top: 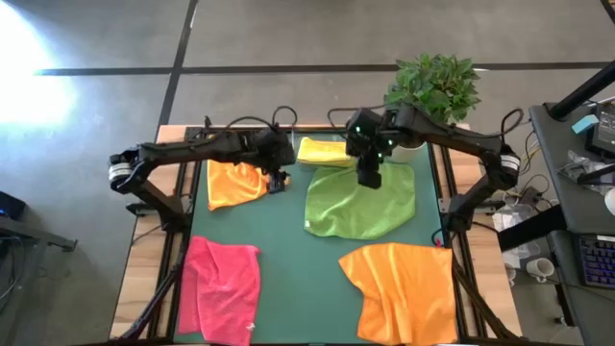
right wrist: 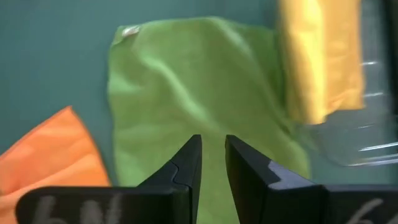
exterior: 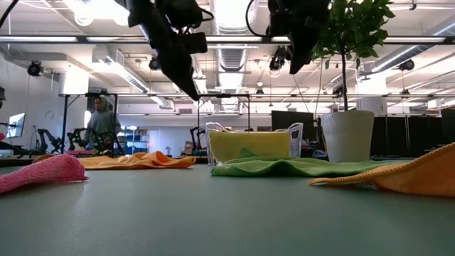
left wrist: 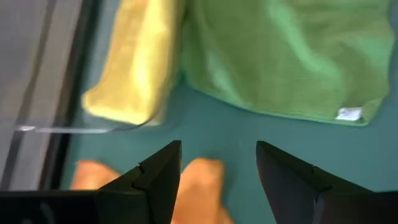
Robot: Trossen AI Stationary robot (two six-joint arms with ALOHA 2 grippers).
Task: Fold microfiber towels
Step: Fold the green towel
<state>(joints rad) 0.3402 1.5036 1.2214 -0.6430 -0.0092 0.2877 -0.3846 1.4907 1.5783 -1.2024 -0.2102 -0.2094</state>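
From above, the green mat (top: 288, 279) has bare room down its middle, between the pink towel (top: 223, 286) at the near left and the large orange towel (top: 402, 290) at the near right. The lime green towel (top: 361, 202) lies crumpled right of centre, with the right gripper (top: 369, 177) over its far edge. The yellow towel (top: 325, 152) sits folded in a clear container (top: 332, 144) at the far edge, beside a potted plant (top: 434, 88). The left gripper (top: 279, 179) hangs beside the smaller orange towel (top: 234, 183).

At table height, both arms hang clear above the cloths; a person (exterior: 104, 122) stands far behind.

The left wrist shows its fingers (left wrist: 160, 180) about half open, empty, and a white tag (left wrist: 349, 114), too blurred to read.

The right wrist shows its fingers (right wrist: 186, 167) nearly together, seemingly gripping nothing.
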